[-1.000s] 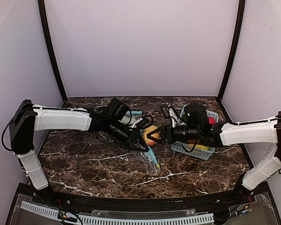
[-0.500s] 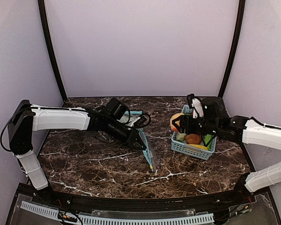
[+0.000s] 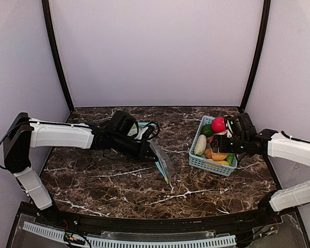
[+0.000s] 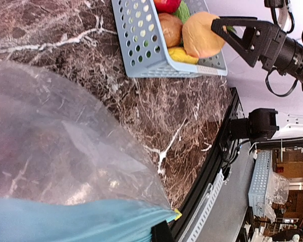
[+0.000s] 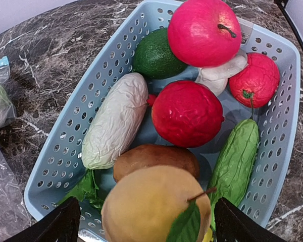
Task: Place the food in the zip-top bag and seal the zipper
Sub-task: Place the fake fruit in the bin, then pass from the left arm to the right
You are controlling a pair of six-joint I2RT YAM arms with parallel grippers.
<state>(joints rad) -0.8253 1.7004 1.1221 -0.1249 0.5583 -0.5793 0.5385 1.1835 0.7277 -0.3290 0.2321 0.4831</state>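
The glossy toy fruits and vegetables [image 5: 187,113] mostly lie in the light-blue slotted plastic basket [image 5: 60,146] by the dark marble worktop's [image 3: 103,181] right edge, with a yellow pear [image 5: 151,201] topmost. I can make out a pale green one in the clear zip-top plastic bag [image 3: 164,163] at mid-worktop. My left end effector [image 3: 147,150] is pressed together, pinching the bag's blue zipper edge. My right end effector [image 5: 146,203] hangs spread over the pear, gripping nothing. By my reckoning, loading and sealing both remain. Crowding neighbours and the basket wall hem the pear in, and the bag sits well apart.
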